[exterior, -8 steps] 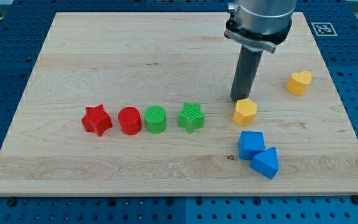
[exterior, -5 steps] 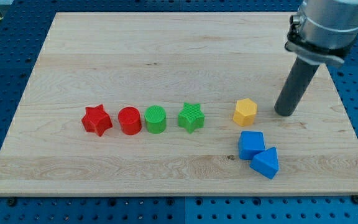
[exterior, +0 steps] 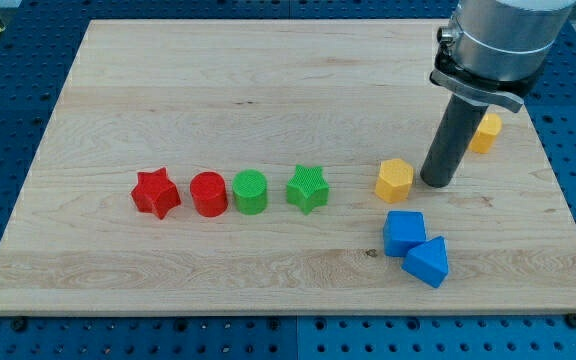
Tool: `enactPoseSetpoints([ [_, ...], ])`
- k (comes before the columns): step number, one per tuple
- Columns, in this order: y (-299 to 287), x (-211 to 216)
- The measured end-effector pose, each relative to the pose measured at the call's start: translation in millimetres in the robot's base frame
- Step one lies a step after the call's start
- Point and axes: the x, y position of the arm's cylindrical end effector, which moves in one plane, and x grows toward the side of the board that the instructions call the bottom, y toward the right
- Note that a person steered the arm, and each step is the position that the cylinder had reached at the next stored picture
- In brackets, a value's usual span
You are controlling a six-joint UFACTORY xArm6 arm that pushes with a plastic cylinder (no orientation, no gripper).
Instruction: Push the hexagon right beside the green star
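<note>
My tip stands on the board just to the view's right of the yellow hexagon, near it with what looks like a thin gap of bare wood between; I cannot tell for sure whether they touch. The rod is a plain dark bar with nothing to open or close, and it holds nothing. The hexagon sits in the right half of the board, about midway between the top and bottom edges, and the green star lies to its left, apart from it across a stretch of clear wood. So the line that matters runs almost straight: tip, hexagon, star, in that order from the right edge toward the left, with the star a shade nearer the bottom edge than the hexagon. To my judgement a push toward the left edge, angled very slightly down, should carry the hexagon to the star's right side. The hexagon has no long axis to mind. Two blue blocks lie just below the hexagon toward the bottom edge, close enough that a push aimed too low could catch them. Left of the star stand a green cylinder, a red cylinder and a red star in a row, and a yellow block shows partly behind the rod near the right edge
</note>
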Motion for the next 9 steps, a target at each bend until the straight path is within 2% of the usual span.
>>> enactPoseSetpoints([
  [3,-9,0],
  [6,-50,13],
  [7,-39,8],
  [9,-26,-88],
])
